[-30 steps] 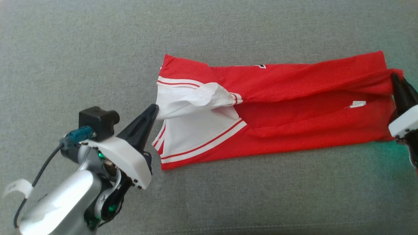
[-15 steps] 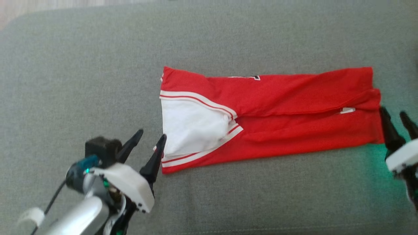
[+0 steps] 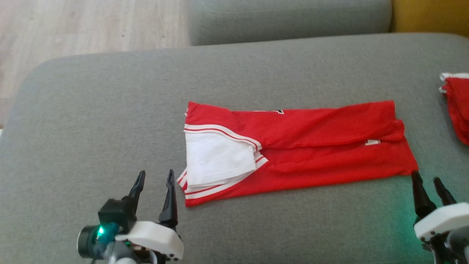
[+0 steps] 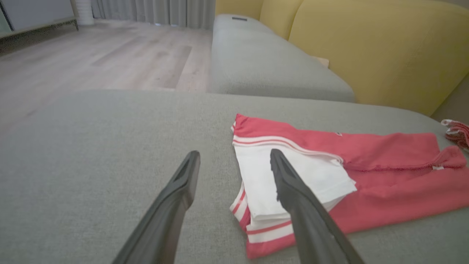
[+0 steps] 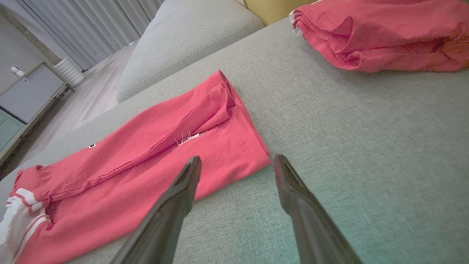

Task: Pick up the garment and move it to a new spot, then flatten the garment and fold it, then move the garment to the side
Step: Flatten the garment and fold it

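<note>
The red jersey garment with white, red-striped trim [image 3: 311,146] lies folded into a long band across the middle of the grey woven sofa cushion [image 3: 91,121], held by neither hand.

Left hand [image 3: 156,172]: fingers wide, empty, just beside the white-trimmed end, off the cloth. Right hand [image 3: 425,176]: fingers wide, empty, just beside the plain red corner.

Bare cushion lies open toward the rounded left edge and along the near side. A second folded red garment [image 3: 456,106] sits at the right margin, apart from the first.

Beyond the cushion: pale wood floor [image 3: 73,25] and a yellow upholstered backrest [image 4: 366,44].
</note>
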Robot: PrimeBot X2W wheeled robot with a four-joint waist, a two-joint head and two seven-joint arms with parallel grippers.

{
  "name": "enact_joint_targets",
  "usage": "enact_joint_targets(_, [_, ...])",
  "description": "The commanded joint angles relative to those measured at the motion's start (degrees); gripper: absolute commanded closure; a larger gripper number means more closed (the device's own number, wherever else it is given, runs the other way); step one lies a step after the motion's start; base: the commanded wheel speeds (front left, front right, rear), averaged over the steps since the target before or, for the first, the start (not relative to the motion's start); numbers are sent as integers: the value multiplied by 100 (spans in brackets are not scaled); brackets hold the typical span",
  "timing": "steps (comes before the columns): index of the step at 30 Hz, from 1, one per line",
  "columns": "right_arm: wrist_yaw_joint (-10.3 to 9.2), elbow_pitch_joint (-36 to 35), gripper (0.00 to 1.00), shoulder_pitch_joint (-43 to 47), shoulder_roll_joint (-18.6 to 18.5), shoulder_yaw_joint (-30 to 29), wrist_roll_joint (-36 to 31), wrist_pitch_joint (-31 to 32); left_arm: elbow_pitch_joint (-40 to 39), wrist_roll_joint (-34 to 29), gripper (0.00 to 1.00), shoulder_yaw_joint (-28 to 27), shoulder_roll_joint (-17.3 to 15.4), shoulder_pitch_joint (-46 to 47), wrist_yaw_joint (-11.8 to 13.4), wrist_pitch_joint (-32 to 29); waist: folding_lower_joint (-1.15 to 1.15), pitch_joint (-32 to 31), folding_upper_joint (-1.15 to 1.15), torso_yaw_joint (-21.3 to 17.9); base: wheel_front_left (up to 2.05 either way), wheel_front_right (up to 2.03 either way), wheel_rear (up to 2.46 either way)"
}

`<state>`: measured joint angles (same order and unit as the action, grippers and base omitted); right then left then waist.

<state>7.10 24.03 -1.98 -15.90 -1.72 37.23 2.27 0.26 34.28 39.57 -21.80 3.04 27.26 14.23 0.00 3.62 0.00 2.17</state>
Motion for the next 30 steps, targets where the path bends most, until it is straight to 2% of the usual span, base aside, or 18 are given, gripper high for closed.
enact_joint_targets(1, [39,-172,0,-69,-78,-26,-118,-55,-229,-186,0,-387,58,106,22,73,0,-107,0,108,0,0,0])
enact_joint_targets(7, [39,-15,0,-51,157,-481,-746,-96,-194,-1191,0,-752,588,-304,-229,75,0,-244,0,417,0,0,0])
enact_joint_targets(12, [39,293,0,-418,138,-758,-1242,33,-143,-1795,0,-789,953,-416,-460,76,0,-156,0,649,0,0,0])
enact_joint_targets(21, [39,1427,0,-1546,-197,-1204,-1817,356,4,-2302,0,-923,1384,-327,-894,76,0,294,0,983,0,0,0])
enact_joint_targets(30, [39,2495,0,-2187,-320,-1261,-2116,573,111,-2522,0,-1137,1626,-232,-1161,76,0,536,0,1024,0,0,0])
